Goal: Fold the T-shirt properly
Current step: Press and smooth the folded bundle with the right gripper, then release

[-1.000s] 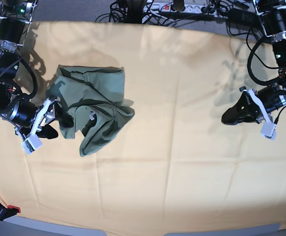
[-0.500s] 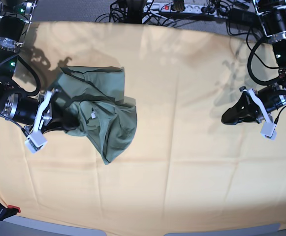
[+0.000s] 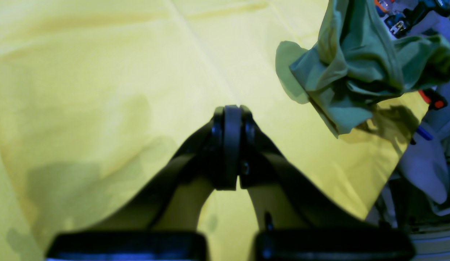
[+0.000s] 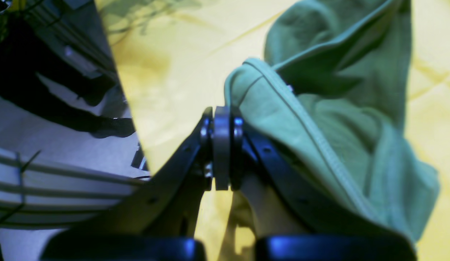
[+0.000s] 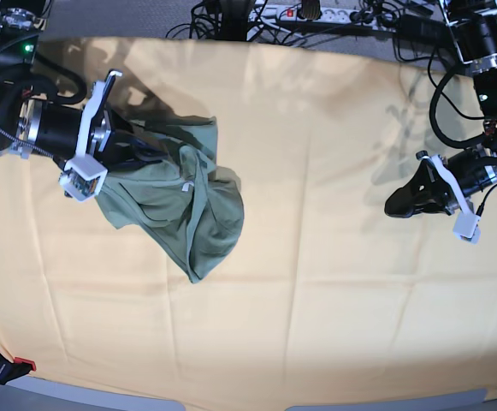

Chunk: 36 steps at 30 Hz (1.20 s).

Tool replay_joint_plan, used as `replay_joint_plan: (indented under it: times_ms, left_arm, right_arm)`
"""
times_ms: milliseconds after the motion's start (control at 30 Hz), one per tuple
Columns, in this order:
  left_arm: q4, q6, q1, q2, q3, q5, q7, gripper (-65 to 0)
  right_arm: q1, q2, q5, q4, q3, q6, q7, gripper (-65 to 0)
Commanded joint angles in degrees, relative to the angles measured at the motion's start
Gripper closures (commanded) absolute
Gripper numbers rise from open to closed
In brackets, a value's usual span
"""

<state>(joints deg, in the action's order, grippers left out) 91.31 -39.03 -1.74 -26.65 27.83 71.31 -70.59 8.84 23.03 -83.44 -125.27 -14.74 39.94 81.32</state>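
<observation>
I count one T-shirt [image 5: 175, 205], bunched by the left edge of the one yellow-orange cloth [image 5: 316, 282] (the only garment here). Two grippers of mine: right gripper [image 5: 141, 147], left gripper [image 5: 395, 205]. One power strip [image 5: 304, 12] beyond the far edge.

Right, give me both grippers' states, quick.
Left gripper: closed, holding nothing.
Right gripper: closed, pinching the T-shirt.
</observation>
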Motion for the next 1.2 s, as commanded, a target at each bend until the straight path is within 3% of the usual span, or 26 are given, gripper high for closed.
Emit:
replay_joint_plan:
  times_ms: [0, 300, 700, 733, 867, 900, 1033, 1167]
  left_arm:
    - [0.8, 0.0, -1.0, -1.1, 0.3, 1.4, 1.2, 0.0]
    - [0.8, 0.0, -1.0, -1.1, 0.3, 1.4, 1.6, 0.0]
    - [0.8, 0.0, -1.0, -1.1, 0.3, 1.4, 1.6, 0.0]
    - [0.8, 0.0, -1.0, -1.1, 0.3, 1.4, 1.6, 0.0]
    - [0.8, 0.0, -1.0, -1.1, 0.3, 1.9, 1.8, 0.0]
    - [0.8, 0.0, -1.0, -1.1, 0.3, 2.4, 1.8, 0.0]
    - [0.9, -0.5, -1.2, -1.1, 0.3, 3.2, 1.8, 0.0]
    - [0.9, -1.0, -1.2, -1.1, 0.3, 5.7, 0.1, 0.0]
  right_arm:
    - [0.1, 0.6, -1.6, -0.9, -0.3, 0.1, -1.3, 0.0]
    - [1.1, -6.0, -1.6, -0.9, 1.3, 0.1, -1.3, 0.0]
    - [1.1, -6.2, -1.6, -0.9, 16.5, 0.1, -1.3, 0.0]
    - [1.1, -6.2, -1.6, -0.9, 17.2, 0.1, -1.3, -1.5]
    - [0.6, -6.2, -1.6, -0.9, 18.9, 0.1, -1.3, -31.9]
    - [0.1, -6.2, -1.6, -0.9, 18.9, 0.1, -1.3, -35.5]
    - [-3.2, -6.2, -1.6, -1.0, 17.9, 0.1, -1.3, -36.0]
    - [-7.0, -6.2, -1.6, -1.0, 12.6, 0.1, -1.3, -33.1]
